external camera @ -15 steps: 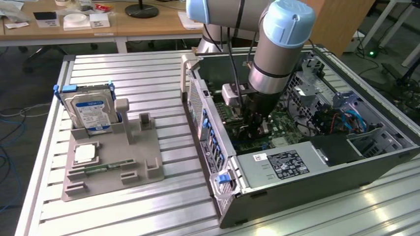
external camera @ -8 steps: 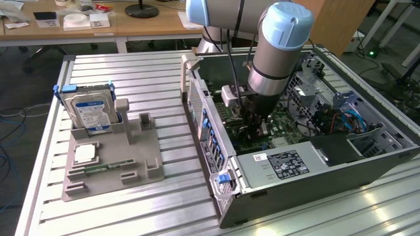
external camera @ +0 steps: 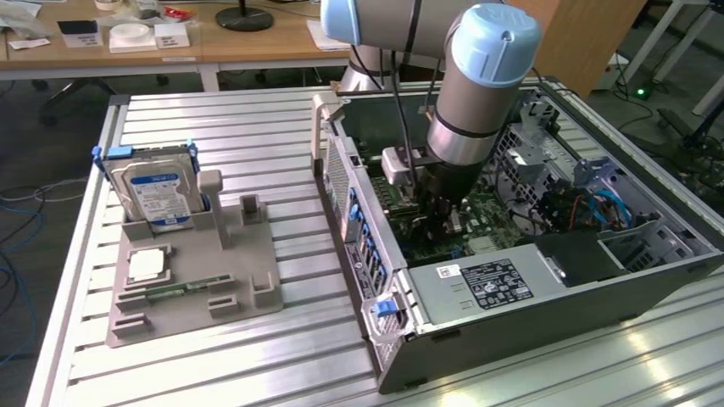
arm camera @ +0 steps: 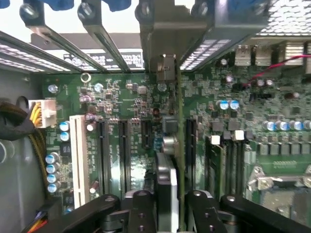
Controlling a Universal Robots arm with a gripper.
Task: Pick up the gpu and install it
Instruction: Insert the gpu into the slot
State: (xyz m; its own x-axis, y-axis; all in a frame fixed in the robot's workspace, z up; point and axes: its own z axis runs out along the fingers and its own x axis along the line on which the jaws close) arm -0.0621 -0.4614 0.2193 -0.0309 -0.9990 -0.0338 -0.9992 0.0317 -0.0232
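In the wrist view the gpu point(arm camera: 178, 145) shows edge-on as a thin card standing upright over the green motherboard point(arm camera: 126, 97), between the black expansion slots point(arm camera: 124, 150). Its metal bracket point(arm camera: 165, 68) reaches the case's rear slot openings. My gripper point(arm camera: 167, 213) is shut on the card's near end, one black finger point(arm camera: 141, 208) on each side. I cannot tell whether the card sits in a slot. In the exterior view the gripper point(external camera: 439, 216) hangs straight down inside the open computer case point(external camera: 385, 280).
A silver power supply point(external camera: 487, 284) and drive cage point(external camera: 639, 242) fill the case's near end, with cables point(external camera: 599, 208) beside them. On the exterior view's left a grey fixture point(external camera: 192, 280) carries a hard drive point(external camera: 158, 191) and a square chip point(external camera: 147, 264). Desks stand behind.
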